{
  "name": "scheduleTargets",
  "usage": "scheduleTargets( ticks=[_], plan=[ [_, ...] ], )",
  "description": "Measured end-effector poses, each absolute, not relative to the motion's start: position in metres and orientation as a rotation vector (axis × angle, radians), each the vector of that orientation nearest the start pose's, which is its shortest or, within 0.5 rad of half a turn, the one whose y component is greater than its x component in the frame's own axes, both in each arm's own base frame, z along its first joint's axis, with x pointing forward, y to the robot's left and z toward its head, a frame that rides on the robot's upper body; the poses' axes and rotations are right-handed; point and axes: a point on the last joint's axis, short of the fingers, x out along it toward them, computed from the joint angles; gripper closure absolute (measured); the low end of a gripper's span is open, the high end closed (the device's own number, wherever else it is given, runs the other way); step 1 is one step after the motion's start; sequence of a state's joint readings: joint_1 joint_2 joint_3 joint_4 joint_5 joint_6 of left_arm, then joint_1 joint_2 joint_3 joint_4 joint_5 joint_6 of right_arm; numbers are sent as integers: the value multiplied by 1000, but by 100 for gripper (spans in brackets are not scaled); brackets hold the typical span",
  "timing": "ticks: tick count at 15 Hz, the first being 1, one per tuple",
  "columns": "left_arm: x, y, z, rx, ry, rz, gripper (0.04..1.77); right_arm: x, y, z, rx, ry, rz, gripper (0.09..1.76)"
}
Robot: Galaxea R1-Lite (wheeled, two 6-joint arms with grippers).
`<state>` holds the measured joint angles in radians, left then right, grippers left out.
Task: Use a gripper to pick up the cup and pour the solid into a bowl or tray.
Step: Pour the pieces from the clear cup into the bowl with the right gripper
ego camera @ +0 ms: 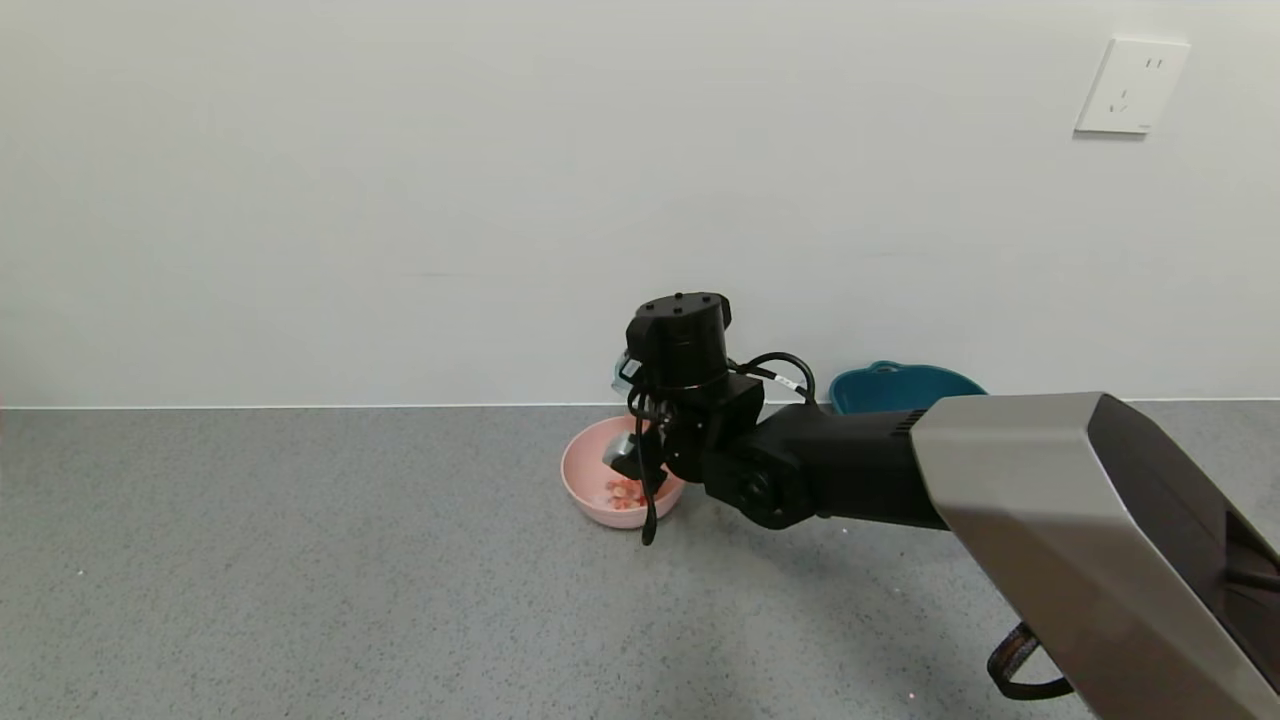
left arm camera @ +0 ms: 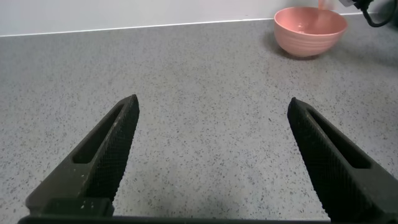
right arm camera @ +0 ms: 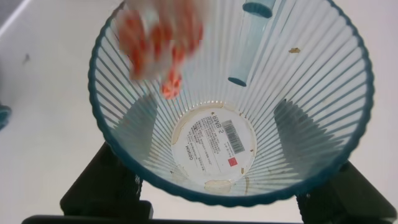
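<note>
Head view: right arm reaches across the grey counter (ego camera: 300, 560) to the pink bowl (ego camera: 585, 478) by the wall. The right gripper (ego camera: 632, 452) sits over the bowl, mostly hidden behind its own black wrist; only a sliver of the cup (ego camera: 620, 372) peeks out at the wrist's left edge. Red-orange and white solid (ego camera: 625, 491) already lies in the bowl, so the pour looks well under way or nearly done. Dark teal tray (ego camera: 905, 385) stands behind the arm, apparently unused. Left arm not seen here.

Left wrist view: left gripper (left arm camera: 211, 155) parked well above bare counter, fingers spread wide, nothing between them. Bowl (left arm camera: 310, 29) well apart from it, far across the counter.

Right wrist view: camera looks straight down the cup's (right arm camera: 230, 106) inside, ribbed wall and labelled base facing the lens, black fingers (right arm camera: 109, 186) clamped on the outside at both sides, so the right gripper is grasping the cup. A blurred clump of solid (right arm camera: 158, 40) is at the rim, seemingly sliding out; a few specks cling to the wall. Base is bare, so little remains inside. Judged: cup tipped hard, long axis running along the wrist's line with the mouth facing back toward the wrist camera. Left to do: finish emptying, right the cup, set it down
</note>
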<state>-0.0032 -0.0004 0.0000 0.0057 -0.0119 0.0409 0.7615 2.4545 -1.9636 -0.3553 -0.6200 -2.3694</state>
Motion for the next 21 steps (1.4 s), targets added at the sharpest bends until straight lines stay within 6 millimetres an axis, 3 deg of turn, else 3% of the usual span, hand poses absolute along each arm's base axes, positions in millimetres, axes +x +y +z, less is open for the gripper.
scheduleTargets(
  ticks=[12, 18, 21],
  plan=[
    [-23, 0, 75, 41, 5, -15, 9, 379, 356, 160, -2617, -182, 190, 51],
    [-23, 0, 75, 41, 5, -16, 9, 379, 355, 167, -2577, -193, 150, 51],
    [-23, 0, 75, 41, 5, -16, 9, 378, 354, 170, -2427, -170, 156, 51]
  ],
)
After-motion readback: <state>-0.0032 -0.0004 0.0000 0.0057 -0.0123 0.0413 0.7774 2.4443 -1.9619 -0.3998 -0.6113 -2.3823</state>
